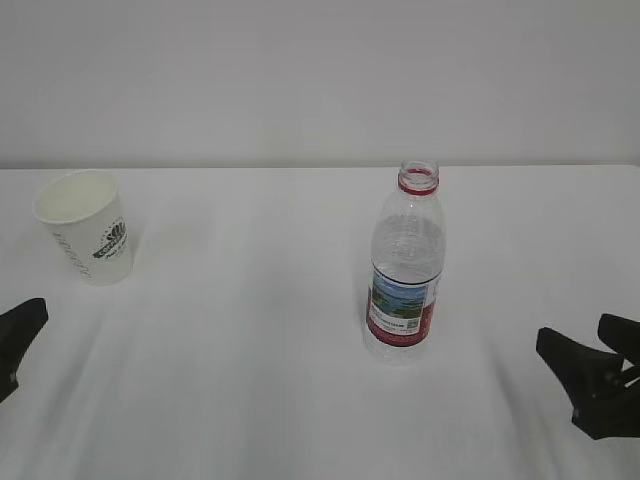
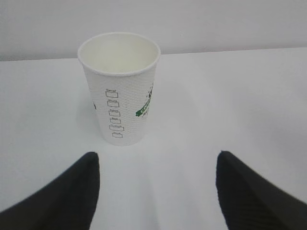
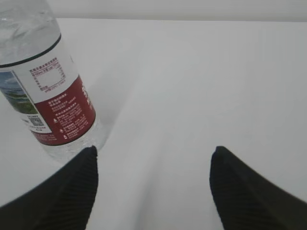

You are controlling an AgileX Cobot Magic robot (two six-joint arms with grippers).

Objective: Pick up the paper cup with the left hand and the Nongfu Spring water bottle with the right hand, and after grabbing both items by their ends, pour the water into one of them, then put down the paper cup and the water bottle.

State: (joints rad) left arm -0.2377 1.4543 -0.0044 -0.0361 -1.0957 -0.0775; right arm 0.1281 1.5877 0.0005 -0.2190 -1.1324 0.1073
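Exterior view: the paper cup stands upright at the far left of the white bench, its mouth empty; the Nongfu Spring water bottle stands upright right of centre, uncapped, with a red neck ring and a red label; cup and bottle are well apart. The left end effector shows only as a black tip at the left edge, below the cup and not touching it; the right end effector sits at the lower right, apart from the bottle.

In the left wrist view the fingers stand wide with nothing between them, the cup just ahead; in the right wrist view the fingers are likewise spread wide and empty, the bottle ahead and to the left of the gap, near the left finger.
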